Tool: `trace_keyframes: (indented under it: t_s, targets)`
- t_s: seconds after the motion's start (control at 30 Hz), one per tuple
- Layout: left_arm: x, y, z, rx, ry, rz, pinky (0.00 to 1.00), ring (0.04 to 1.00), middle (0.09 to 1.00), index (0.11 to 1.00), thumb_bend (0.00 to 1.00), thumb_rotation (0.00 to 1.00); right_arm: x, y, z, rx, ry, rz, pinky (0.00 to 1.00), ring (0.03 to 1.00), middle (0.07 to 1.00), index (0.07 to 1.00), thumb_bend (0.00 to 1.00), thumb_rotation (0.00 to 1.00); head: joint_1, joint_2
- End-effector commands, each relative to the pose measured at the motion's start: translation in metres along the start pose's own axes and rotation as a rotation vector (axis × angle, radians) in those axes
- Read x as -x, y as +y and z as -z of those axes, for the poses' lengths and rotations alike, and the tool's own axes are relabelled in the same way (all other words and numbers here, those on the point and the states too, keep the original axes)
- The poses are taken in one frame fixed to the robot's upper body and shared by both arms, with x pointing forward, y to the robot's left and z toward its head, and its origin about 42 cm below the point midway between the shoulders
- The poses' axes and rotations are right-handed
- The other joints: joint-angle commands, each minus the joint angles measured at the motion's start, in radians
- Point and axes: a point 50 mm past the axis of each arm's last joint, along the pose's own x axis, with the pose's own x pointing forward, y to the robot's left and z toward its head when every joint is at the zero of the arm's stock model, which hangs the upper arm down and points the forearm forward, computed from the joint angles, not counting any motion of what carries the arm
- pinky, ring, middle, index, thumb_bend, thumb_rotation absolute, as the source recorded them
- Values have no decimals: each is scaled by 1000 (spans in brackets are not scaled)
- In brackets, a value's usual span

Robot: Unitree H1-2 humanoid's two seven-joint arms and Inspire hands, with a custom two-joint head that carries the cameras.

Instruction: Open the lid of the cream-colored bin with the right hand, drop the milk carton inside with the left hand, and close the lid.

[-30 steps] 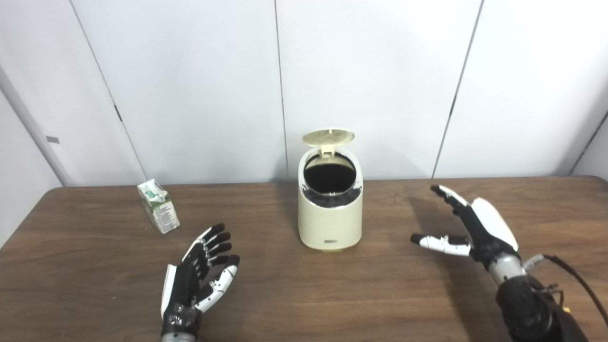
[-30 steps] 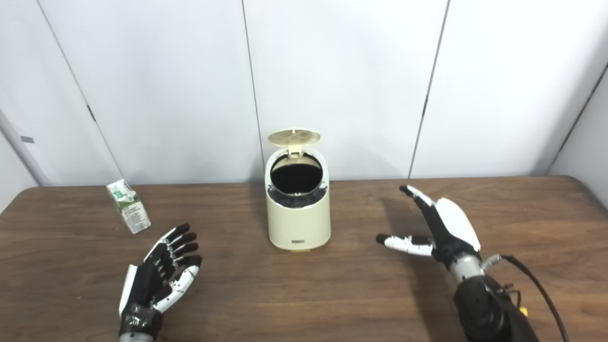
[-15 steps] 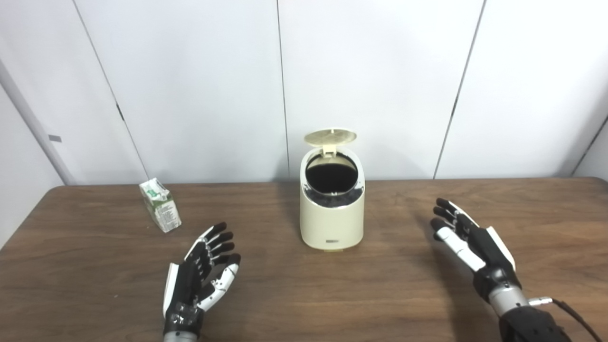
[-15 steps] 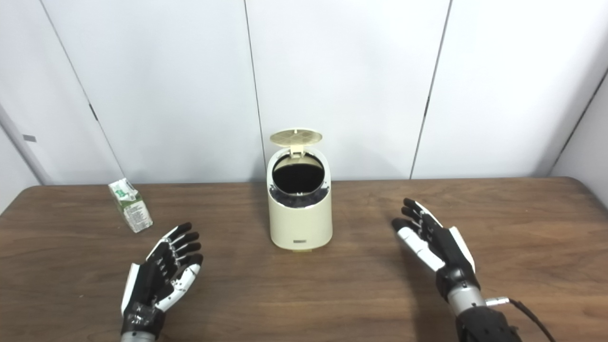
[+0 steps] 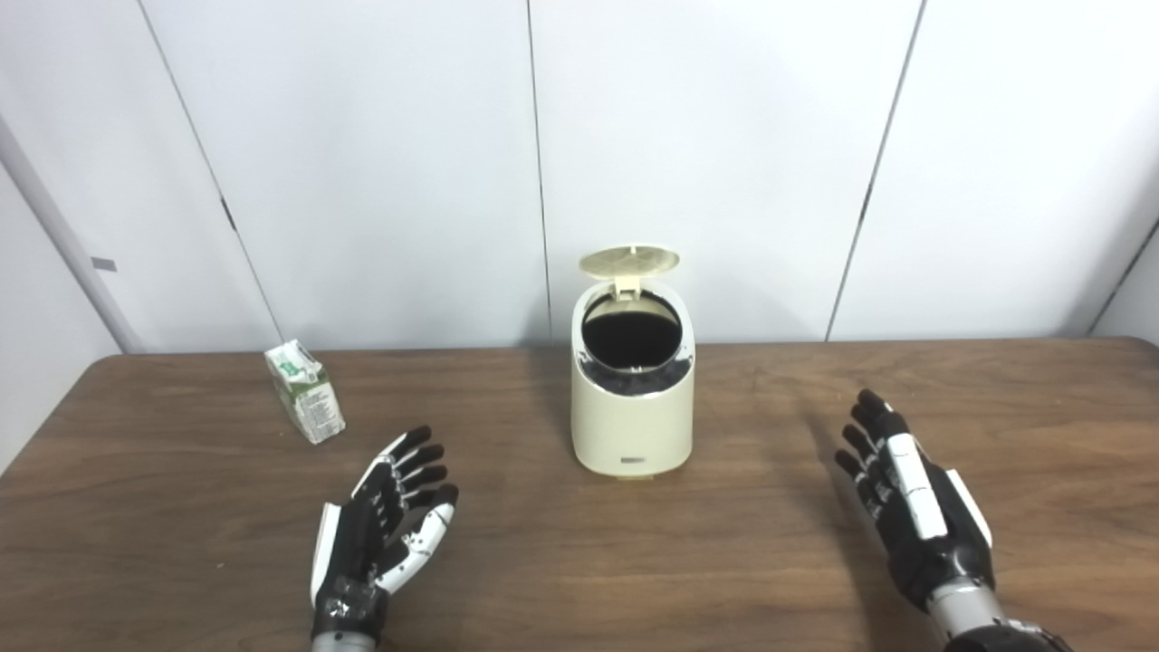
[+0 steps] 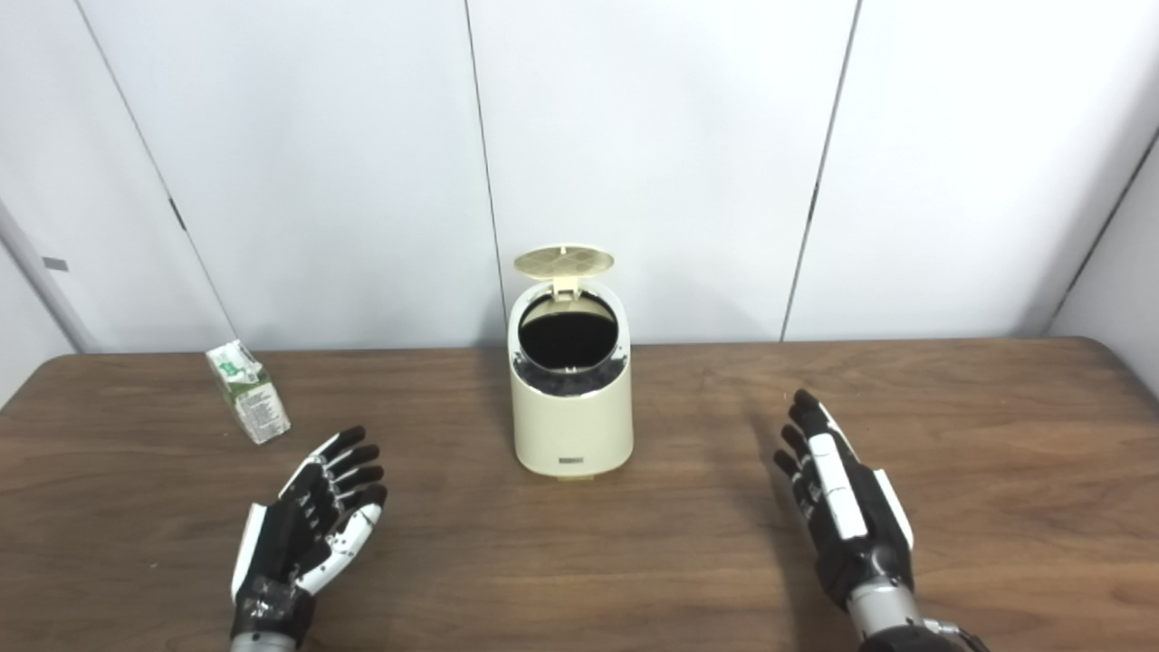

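Landmark: the cream-colored bin point(image 5: 632, 412) stands upright on the brown table point(image 5: 579, 561), near the table's far edge and about mid-width.

Bin lid: the lid point(image 5: 628, 262) is swung up and back on its rear hinge, its ribbed underside showing; it stands above the bin's back rim, close to the white wall panels point(image 5: 362, 163).

Bin mouth: round, dark inside, tilted toward the camera; what lies within cannot be made out.

Milk carton: the milk carton point(image 5: 304, 391) sits on the table well to the left of the bin, a little farther back than the bin's base.

Carton axis: long axis is roughly vertical but leaning, with the gabled green-and-white top tipped up and to the left and the base nearer the bin side. A printed side panel faces the camera.

Left hand: the left hand point(image 5: 385, 525) hovers low over the table, to the left of the bin and nearer the camera, well apart from both bin and carton. Palm facing right, fingers spread and pointing away toward the upper right. It holds nothing.

Right hand: the right hand point(image 5: 910, 503) is to the right of the bin and nearer the camera, well apart from it. Fingers extended close together, pointing away and slightly left, thumb side up. It grips nothing.

Contact: neither hand touches the bin, lid or carton.
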Motion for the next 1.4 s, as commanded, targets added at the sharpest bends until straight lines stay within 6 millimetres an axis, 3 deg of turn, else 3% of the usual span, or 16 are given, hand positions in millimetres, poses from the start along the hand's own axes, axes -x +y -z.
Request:
trace_keyframes:
  t_s: [0.0,0.1,0.27,0.33,0.47,0.7,0.8,1.03,1.2,1.37]
  targets:
    - [17,-2,14,24,51,-19,622,704,780,849,475,176,1,2,-8,-20,-68,-14,956,963,960,926,548,705,1,1]
    - [16,1,9,40,43,-36,587,693,780,849,495,144,4,-2,-5,-17,-68,-8,947,955,956,918,564,703,36,3]
    - [11,13,-15,-28,49,-78,608,716,780,840,568,178,6,-11,2,-44,-65,-6,960,958,960,919,549,689,96,-2]
    - [8,21,-21,-71,58,-80,605,710,789,849,572,138,7,-14,3,-29,-62,-11,973,966,966,919,575,697,96,-2]
    - [2,38,-30,-130,69,-101,672,735,799,857,640,86,10,-20,5,-31,-65,-8,973,967,965,917,574,686,164,-16]
    - [-11,69,-44,-203,27,-189,712,742,787,855,720,70,13,-16,-2,-85,-52,-23,957,962,963,929,494,712,203,-31]
    - [-20,85,-52,-248,11,-231,772,760,783,850,741,69,14,-12,-3,-87,-45,-25,941,950,953,925,491,692,217,-36]
    - [-44,117,-67,-351,-14,-288,796,747,764,843,769,69,15,-7,-6,-77,-17,-7,934,947,946,920,483,731,259,-59]
    - [-67,136,-75,-476,-11,-322,705,740,775,846,775,60,16,-4,-10,-98,-7,-31,938,951,953,916,442,788,276,-67]
    - [-91,147,-80,-527,4,-312,770,827,855,894,806,86,18,-1,-14,-96,3,-31,948,955,957,915,447,761,277,-67]
